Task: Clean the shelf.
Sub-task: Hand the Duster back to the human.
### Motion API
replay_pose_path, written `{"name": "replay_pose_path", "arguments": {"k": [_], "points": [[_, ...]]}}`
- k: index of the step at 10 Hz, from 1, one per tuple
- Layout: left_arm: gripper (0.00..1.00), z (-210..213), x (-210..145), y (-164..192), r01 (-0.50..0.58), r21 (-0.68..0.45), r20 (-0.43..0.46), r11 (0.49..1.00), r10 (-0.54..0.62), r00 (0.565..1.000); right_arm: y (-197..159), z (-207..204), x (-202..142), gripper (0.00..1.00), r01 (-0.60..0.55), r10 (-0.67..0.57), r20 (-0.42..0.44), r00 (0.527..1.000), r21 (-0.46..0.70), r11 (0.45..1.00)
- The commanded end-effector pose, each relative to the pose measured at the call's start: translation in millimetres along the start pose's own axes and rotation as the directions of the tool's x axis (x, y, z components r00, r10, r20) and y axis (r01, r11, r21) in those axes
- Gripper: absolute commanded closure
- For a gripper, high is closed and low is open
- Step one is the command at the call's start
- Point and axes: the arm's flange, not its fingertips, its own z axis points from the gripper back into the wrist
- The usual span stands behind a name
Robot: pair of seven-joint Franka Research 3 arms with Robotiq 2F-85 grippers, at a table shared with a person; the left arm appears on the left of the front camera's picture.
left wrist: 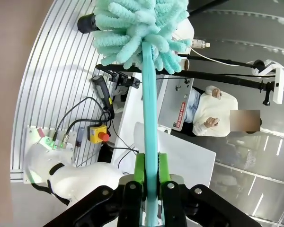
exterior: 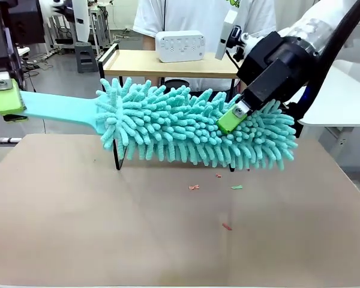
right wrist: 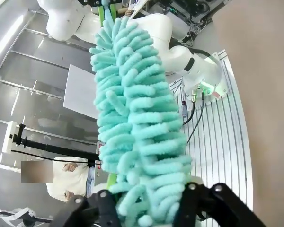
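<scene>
Left hand (left wrist: 151, 177) seen at bottom edge, green pads (left wrist: 140, 169) pressed on both sides of flat teal duster handle (left wrist: 149, 109). Handle runs straight up from hand to fluffy teal duster head (left wrist: 137, 26) at top of frame. Black round foot (left wrist: 86, 22) seen just left of duster head. White robot arm base (left wrist: 68, 175) seen at lower left, cables and yellow box with red button (left wrist: 98, 134) near it. Seated person in light top (left wrist: 213, 113) seen at right, sideways.
</scene>
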Motion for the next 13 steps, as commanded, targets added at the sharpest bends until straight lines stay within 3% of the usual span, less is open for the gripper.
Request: {"name": "replay_pose_path", "arguments": {"k": [1,2,4,5,6,7,8,9,10,11,12,13], "points": [[0.87,2.6,-5.1,-2.4,0.011,-0.015,0.004,1.000,-0.011,1.000,1.9,4.0,-1.7,0.86,-0.007,0.007,-0.015,1.000,0.001,1.000],[0.87,2.5,-5.7,-1.9,0.011,-0.014,0.002,1.000,-0.011,1.000,1.9,3.6,-1.6,0.96,-0.008,0.008,-0.016,1.000,0.010,1.000],[0.87,2.1,-5.3,-0.1,0.002,-0.001,0.000,1.000,-0.002,1.000,0.7,4.3,-1.7,1.00,0.002,-0.002,-0.016,1.000,0.016,1.000],[0.30,1.4,-6.4,0.6,0.007,0.006,-0.012,1.000,-0.007,1.000,0.6,4.6,-1.6,1.00,0.002,-0.002,-0.017,1.000,0.016,1.000],[0.30,2.0,-7.1,1.4,0.000,0.014,-0.005,1.000,0.000,1.000,0.7,5.0,-1.9,1.00,0.004,-0.004,-0.018,1.000,0.016,1.000],[0.00,6.7,-11.3,2.2,-0.005,0.016,0.033,1.000,0.005,0.999,0.8,5.2,-2.0,1.00,0.004,-0.004,-0.017,1.000,0.015,1.000],[0.28,15.8,-21.0,3.7,-0.014,0.024,0.091,1.000,0.011,0.996,0.5,5.8,-2.6,1.00,0.004,-0.004,-0.016,1.000,0.016,1.000],[0.00,33.0,-39.4,8.7,-0.030,0.009,0.209,1.000,0.027,0.978,1.4,9.0,-4.0,1.00,0.001,-0.001,-0.006,1.000,0.020,1.000],[0.00,63.9,-74.1,25.7,-0.125,-0.004,0.466,0.992,0.113,0.878,4.5,17.2,-6.3,1.00,-0.008,0.008,0.015,1.000,0.021,1.000],[0.00,91.0,-114.2,47.7,-0.209,-0.079,0.712,0.975,0.202,0.672,11.9,31.9,-11.1,1.00,-0.023,0.022,0.053,0.998,0.016,1.000],[0.00,107.9,-156.1,71.2,-0.198,-0.197,0.866,0.960,0.265,0.425,25.6,59.5,-20.9,1.00,-0.047,0.052,0.154,0.987,-0.035,0.998],[0.00,114.2,-189.5,91.2,-0.113,-0.290,0.929,0.950,0.308,0.204,45.0,96.4,-40.0,1.00,-0.048,0.087,0.320,0.943,-0.129,0.990]]}}
